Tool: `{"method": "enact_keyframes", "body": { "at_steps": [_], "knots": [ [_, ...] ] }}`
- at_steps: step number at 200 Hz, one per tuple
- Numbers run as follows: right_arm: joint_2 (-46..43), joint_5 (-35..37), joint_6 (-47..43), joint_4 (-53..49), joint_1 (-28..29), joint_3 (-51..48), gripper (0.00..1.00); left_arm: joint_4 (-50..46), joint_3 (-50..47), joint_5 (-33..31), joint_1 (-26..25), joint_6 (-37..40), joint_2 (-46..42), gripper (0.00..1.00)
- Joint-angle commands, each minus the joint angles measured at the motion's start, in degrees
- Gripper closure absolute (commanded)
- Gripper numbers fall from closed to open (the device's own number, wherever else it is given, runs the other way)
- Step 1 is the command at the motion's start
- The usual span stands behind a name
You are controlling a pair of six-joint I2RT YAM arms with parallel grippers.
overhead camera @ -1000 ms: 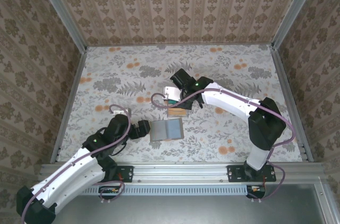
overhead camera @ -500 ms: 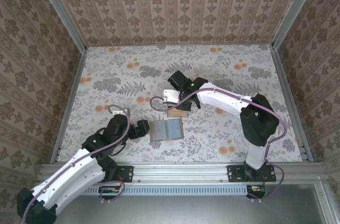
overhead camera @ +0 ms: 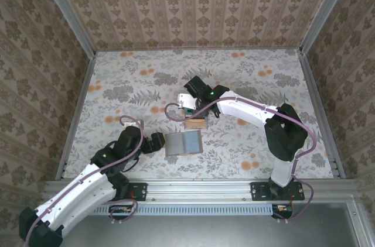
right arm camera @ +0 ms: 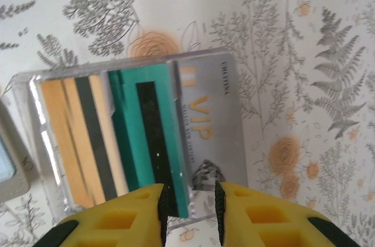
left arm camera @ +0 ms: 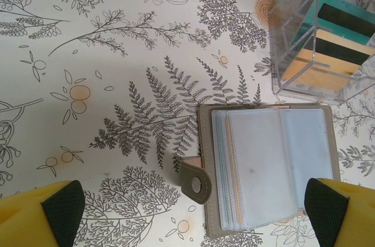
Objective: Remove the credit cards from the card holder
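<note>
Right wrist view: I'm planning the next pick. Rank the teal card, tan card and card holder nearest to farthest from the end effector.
1. Teal card, just above the right end effector.
2. Tan card, further left.
3. Card holder, far left edge.

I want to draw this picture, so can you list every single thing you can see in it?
Flat taupe-brown card holder: one, blue-grey clear pockets, lying open on the table.
Clear plastic box: one, see-through, beside the card holder.
Thin plastic credit cards: three, side by side in the box: gold-tan card, teal-green card, silvery card lettered VIP.
Table: one, white with grey leaves and orange flowers.
Walls: brown patterned, around the table.
Left gripper: yellow and black, wide open.
Right gripper: yellow and black, jaws slightly apart over the box.
</note>
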Motion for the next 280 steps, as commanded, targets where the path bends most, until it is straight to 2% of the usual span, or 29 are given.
{"method": "enact_keyframes", "body": {
  "at_steps": [1, 33, 55, 100, 150, 175, 218, 280],
  "knots": [
    [-2.4, 1.5, 3.1, 4.4, -0.3, -1.2, 0.68, 0.0, -0.9, 1.0, 0.6, 0.6, -0.8, 0.0],
    [-9.6, -3.2, 14.5, 7.2, -0.2, -5.2, 0.67, 1.0, -0.8, 2.8, 0.8, 0.5, -0.5, 0.0],
    [-15.3, -8.8, 25.1, 9.4, 0.1, -10.1, 0.65, 2.7, -0.8, 5.4, 0.9, 0.6, 0.1, 0.04],
    [-24.0, -15.3, 47.8, 15.9, 1.6, -23.6, 0.66, 8.3, -0.2, 12.7, -0.1, 0.5, 4.0, 0.32],
    [-24.6, -14.4, 61.4, 20.9, 6.3, -34.2, 0.68, 13.2, 1.3, 10.1, -7.4, -1.6, 11.9, 0.56],
    [-24.2, -13.7, 65.8, 24.6, 7.4, -37.9, 0.68, 14.9, 1.6, 8.4, -9.3, -3.2, 17.8, 0.6],
    [-18.6, -14.2, 71.2, 25.9, 7.8, -39.3, 0.69, 18.4, 1.3, 8.4, -9.4, -4.4, 25.2, 0.6],
    [-14.6, -12.0, 73.9, 26.2, 8.6, -40.4, 0.69, 18.3, 1.7, 7.8, -9.4, -4.6, 28.1, 0.59]
  ]
}}
